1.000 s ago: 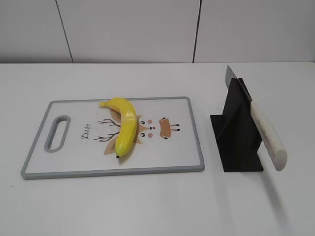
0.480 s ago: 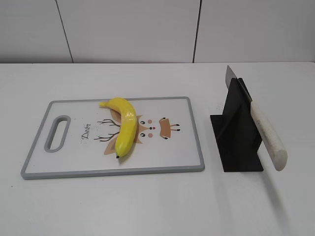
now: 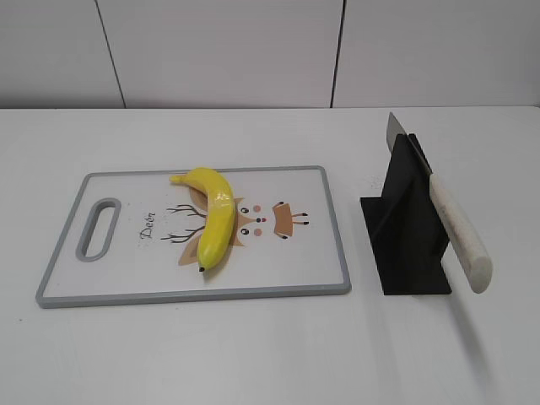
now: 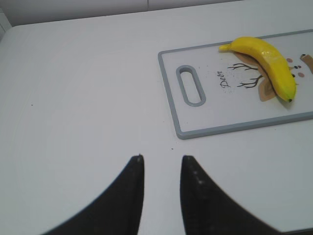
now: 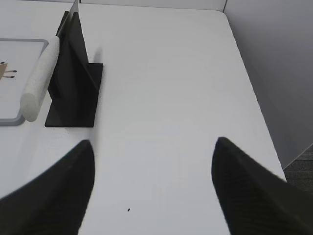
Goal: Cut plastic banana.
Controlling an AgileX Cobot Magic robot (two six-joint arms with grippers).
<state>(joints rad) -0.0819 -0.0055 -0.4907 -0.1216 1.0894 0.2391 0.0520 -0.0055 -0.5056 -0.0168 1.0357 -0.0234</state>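
Observation:
The plastic banana [image 3: 214, 218] is glossy yellow with a dark tip and lies on a white cutting board [image 3: 304, 270] with a grey rim. It also shows in the left wrist view [image 4: 266, 63] on the board [image 4: 210, 117]. A knife with a white handle [image 3: 460, 234] rests slanted in a black stand [image 3: 405, 232]; the right wrist view shows the handle [image 5: 40, 78] and stand [image 5: 73, 98]. My left gripper [image 4: 161, 159] is open and empty, over bare table left of the board. My right gripper [image 5: 152, 144] is wide open and empty, right of the stand. Neither gripper shows in the exterior view.
The white table [image 3: 253, 354] carries everything. The board has a handle slot [image 3: 98, 228] at its left end. The table's right edge [image 5: 254, 98] drops off beside my right gripper. A pale wall stands behind the table.

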